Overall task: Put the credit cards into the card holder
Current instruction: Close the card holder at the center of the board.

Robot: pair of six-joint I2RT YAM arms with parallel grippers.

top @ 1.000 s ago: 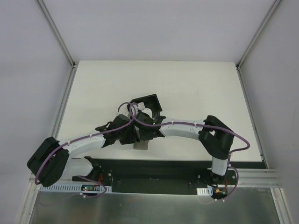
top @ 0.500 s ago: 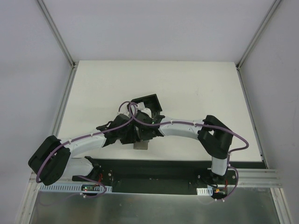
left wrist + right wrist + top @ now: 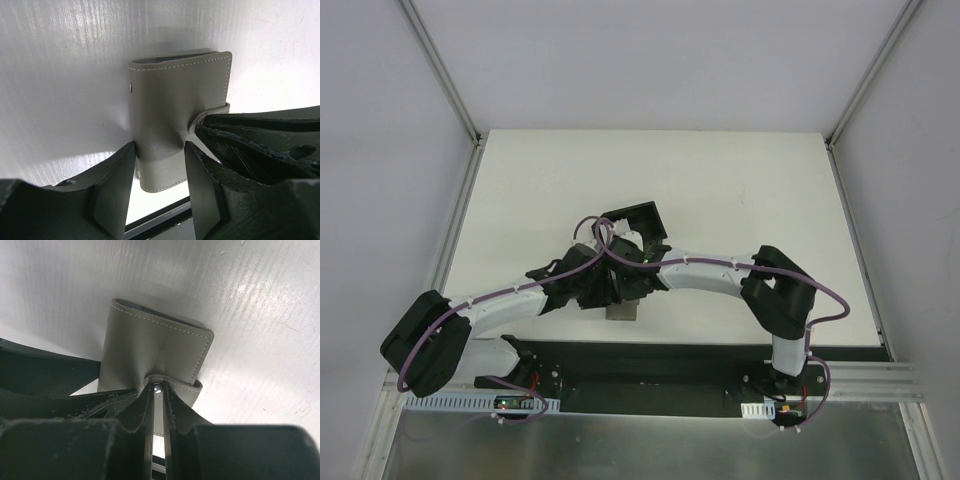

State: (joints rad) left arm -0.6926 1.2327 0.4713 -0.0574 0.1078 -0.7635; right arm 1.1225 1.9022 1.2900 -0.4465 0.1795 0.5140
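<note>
Top external view: looks down on a white table (image 3: pixel 740 200). Shows the left arm (image 3: pixel 500 305) and the right arm (image 3: pixel 710 272) bent inward, wrists meeting over the table's near middle. Shows a black open-topped box standing on the table just beyond the meeting wrists, turned at an angle to the table's edges, its near side partly covered by the wrists and a purple cable (image 3: pixel 590 228). Shows one end of the card holder, a grey wallet (image 3: pixel 622 312), poking out beneath the wrists, on the near side of the box, close to the table's front edge.

Left wrist view: finds the left gripper (image 3: pixel 159 175) part open at the near end of the wallet, one dark finger (image 3: pixel 112 192) at the left long edge and the other on the top face near its middle, with the leather dimpled between them. Finds the wallet folded shut and lying on the table, pale stitching along its far edge, a small stud (image 3: pixel 131 86) at its left edge.

Right wrist view: finds the right gripper (image 3: pixel 157 391) nearly closed, pinching the tip of the wallet's closure strap (image 3: pixel 181 384), with a shiny snap (image 3: pixel 157 387) showing in the slit between the two fingers. Finds the strap curling round from the wallet's right edge to the fingertips. Catches the left gripper as a dark mass at the left, against the wallet's side. Cannot make out the credit cards in any view.
</note>
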